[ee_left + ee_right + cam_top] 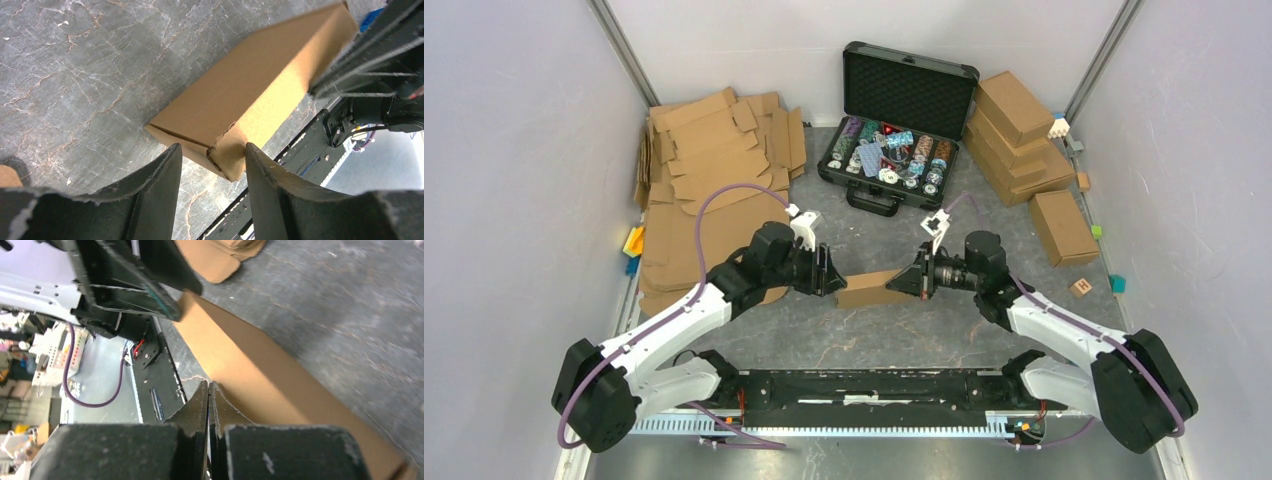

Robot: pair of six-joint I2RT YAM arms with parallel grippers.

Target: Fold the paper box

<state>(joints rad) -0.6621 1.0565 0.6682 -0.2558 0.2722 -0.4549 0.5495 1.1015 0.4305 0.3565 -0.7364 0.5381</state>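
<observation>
The paper box is a closed, shallow brown cardboard box lying lengthwise between my two grippers at the table's middle. My left gripper is at its left end. In the left wrist view that end corner of the box sits between the fingers of the left gripper, which close on it from both sides. My right gripper is at the box's right end. In the right wrist view the right gripper is shut, fingers pressed together with nothing between them, tips at the box's near edge.
A pile of flat cardboard blanks fills the back left. An open black case of poker chips stands at the back centre. Finished brown boxes are stacked at the back right, with one more in front. Small blocks lie along the right wall.
</observation>
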